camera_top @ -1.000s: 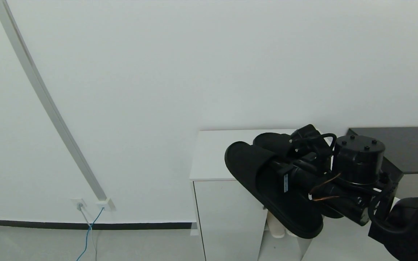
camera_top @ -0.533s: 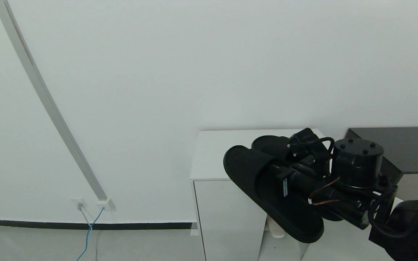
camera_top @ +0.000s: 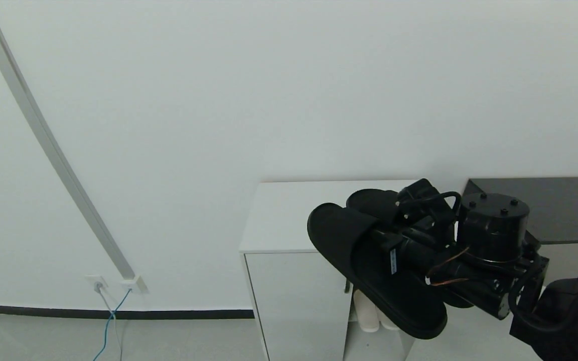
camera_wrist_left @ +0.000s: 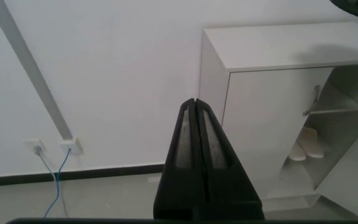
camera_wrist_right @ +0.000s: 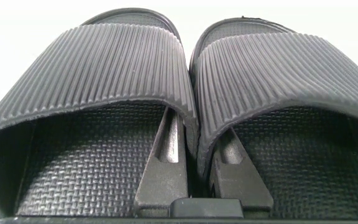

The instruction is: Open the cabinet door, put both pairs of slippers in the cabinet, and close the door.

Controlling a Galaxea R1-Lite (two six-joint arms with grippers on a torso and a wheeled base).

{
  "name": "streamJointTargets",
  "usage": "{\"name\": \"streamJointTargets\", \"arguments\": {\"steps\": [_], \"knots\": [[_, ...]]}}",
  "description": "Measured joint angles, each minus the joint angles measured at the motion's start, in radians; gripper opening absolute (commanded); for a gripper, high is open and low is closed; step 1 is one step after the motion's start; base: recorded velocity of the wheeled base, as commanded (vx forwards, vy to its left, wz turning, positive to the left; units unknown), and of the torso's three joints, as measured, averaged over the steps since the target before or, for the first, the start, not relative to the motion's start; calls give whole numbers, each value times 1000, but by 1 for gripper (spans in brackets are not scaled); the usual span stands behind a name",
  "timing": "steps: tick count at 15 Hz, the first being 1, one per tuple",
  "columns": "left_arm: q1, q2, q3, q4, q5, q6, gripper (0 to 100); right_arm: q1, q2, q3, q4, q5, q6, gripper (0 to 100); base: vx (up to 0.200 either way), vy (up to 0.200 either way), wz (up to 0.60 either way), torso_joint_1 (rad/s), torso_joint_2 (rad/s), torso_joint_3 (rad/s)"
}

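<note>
A pair of black slippers (camera_top: 369,260) hangs in front of the white cabinet (camera_top: 289,215), held side by side by my right gripper (camera_top: 394,240). In the right wrist view the gripper (camera_wrist_right: 197,132) has one finger under each strap and is shut on the slippers' (camera_wrist_right: 117,68) touching inner walls. The cabinet's left door (camera_top: 294,301) is closed; the right side stands open, with white slippers (camera_top: 369,318) low inside. My left gripper (camera_wrist_left: 196,143) is shut and empty, held off to the cabinet's left, facing the cabinet (camera_wrist_left: 278,50), its door handle (camera_wrist_left: 316,99) and the white slippers (camera_wrist_left: 306,148).
A dark counter (camera_top: 545,205) adjoins the cabinet on the right. A grey trunking strip (camera_top: 43,135) runs down the white wall to sockets (camera_top: 101,285) with a blue cable, left of the cabinet. Bare floor (camera_top: 118,336) lies below.
The background in the head picture has shifted left, so I have moved right. The right gripper and black slippers sit slightly lower against the cabinet than a second ago.
</note>
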Motion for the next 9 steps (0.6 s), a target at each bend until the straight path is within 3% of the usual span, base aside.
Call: {"name": "streamJointTargets", "arguments": {"steps": [8, 9], "knots": [[0, 0, 0, 0, 0, 0, 0, 8, 3, 1, 0, 1, 7, 0, 0, -200, 0, 2, 3, 2], [0, 0, 0, 0, 0, 0, 0, 9, 4, 3, 0, 1, 7, 0, 0, 0, 0, 0, 0, 0]]}}
